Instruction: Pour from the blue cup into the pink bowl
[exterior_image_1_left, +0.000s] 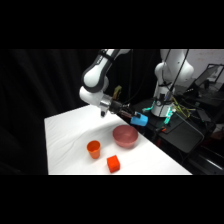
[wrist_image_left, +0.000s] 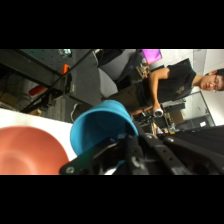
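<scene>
My gripper (exterior_image_1_left: 135, 118) holds the blue cup (exterior_image_1_left: 140, 120) tipped on its side in the air, just above and to the right of the pink bowl (exterior_image_1_left: 125, 136). In the wrist view the blue cup (wrist_image_left: 102, 130) lies sideways between my fingers with its open mouth facing the camera, and the pink bowl (wrist_image_left: 30, 150) fills the lower left, beside the cup's mouth. Nothing can be seen falling from the cup. The bowl rests on the white table (exterior_image_1_left: 65, 135).
An orange cup (exterior_image_1_left: 93, 148) stands upright left of the bowl, and an orange-red cube (exterior_image_1_left: 113, 163) lies in front near the table's front edge. Dark equipment and cables crowd the right side (exterior_image_1_left: 180, 130). A person (wrist_image_left: 180, 87) stands beyond the table in the wrist view.
</scene>
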